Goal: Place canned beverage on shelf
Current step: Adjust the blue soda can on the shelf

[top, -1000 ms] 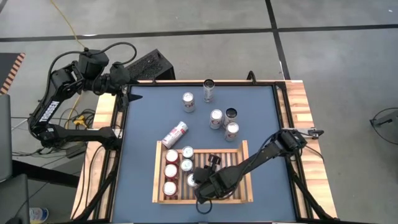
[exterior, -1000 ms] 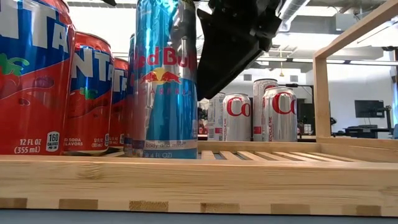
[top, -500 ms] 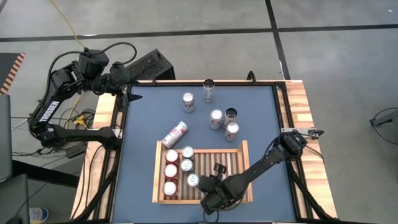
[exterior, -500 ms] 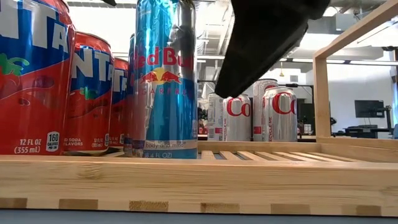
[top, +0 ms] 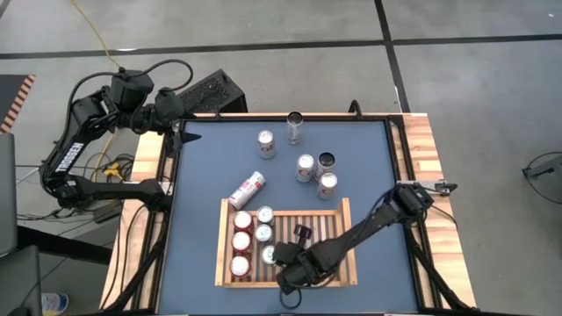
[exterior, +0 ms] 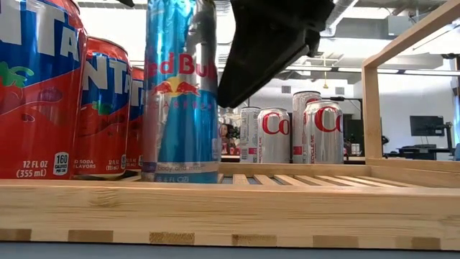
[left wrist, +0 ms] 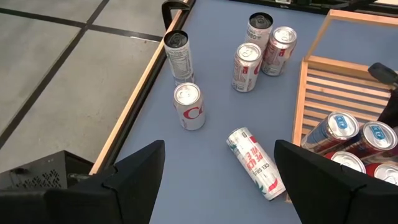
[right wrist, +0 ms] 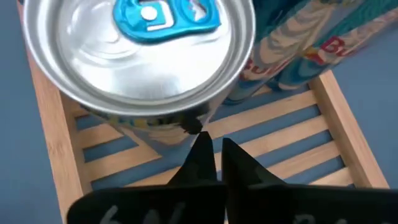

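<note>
Over the front left part of the shelf (top: 290,204), find the right gripper (right wrist: 210,149) hanging just beside the top of a tall blue can (right wrist: 140,56), jaws pressed fully together and gripping nothing. Cannot tell whether the tips touch the can's rim. Locate that can upright on the slats near the shelf's front rim, next to three red cans (top: 241,243) and two more blue ones (top: 264,224).

Beyond the shelf on the blue desk (top: 369,158), count five cans standing (top: 305,167) and one lying on its side (top: 248,189), just beside the shelf's far left corner. At the desk's far left corner, note the left gripper (left wrist: 221,168) waiting, jaws roughly three quarters apart and empty.

Judging by looks, expect thin smooth metal: stiff enough while sealed, fairly weighty if full, slippery, easy to dent under a hard squeeze. Being tall and narrow, likely to topple at a sideways nudge. Best to clasp a standing can around mid-body. For the lying one, likely to roll, so grip across its width.

Read "Red Bull" with the bull emblem on the blue can. Read "NTA", "12 FL OZ (355 mL)" and "160" on the red cans. Make out red "Co" lettering on silver cans (exterior: 273,137) farther back.
</note>
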Robot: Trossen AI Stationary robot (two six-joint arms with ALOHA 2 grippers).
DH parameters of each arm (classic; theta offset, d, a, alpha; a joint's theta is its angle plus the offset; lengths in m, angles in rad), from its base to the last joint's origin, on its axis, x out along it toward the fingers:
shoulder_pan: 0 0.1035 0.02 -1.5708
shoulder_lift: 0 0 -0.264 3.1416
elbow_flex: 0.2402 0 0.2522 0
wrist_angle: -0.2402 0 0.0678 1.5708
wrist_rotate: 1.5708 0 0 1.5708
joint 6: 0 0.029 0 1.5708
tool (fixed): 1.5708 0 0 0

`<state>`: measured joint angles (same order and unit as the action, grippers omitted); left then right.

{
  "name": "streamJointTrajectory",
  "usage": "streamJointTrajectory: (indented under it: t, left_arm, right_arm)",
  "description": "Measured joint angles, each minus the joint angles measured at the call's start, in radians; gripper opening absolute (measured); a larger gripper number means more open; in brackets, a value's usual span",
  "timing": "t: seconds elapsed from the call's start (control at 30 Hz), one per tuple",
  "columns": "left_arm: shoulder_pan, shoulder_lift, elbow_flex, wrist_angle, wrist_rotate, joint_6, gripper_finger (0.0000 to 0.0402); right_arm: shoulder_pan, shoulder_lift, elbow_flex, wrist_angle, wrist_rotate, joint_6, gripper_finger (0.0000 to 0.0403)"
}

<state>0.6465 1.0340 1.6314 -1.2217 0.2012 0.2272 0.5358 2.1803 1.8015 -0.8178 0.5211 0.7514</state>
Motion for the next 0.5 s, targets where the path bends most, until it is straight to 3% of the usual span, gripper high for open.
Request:
streamJointTrajectory:
  t: [0.5]
  left_arm:
    - [0.000, 0.000, 0.000, 0.000, 0.000, 0.006, 0.0291]
  right_arm:
    - [-0.021, 0.000, 0.000, -0.041, -0.003, -0.011, 0.0004]
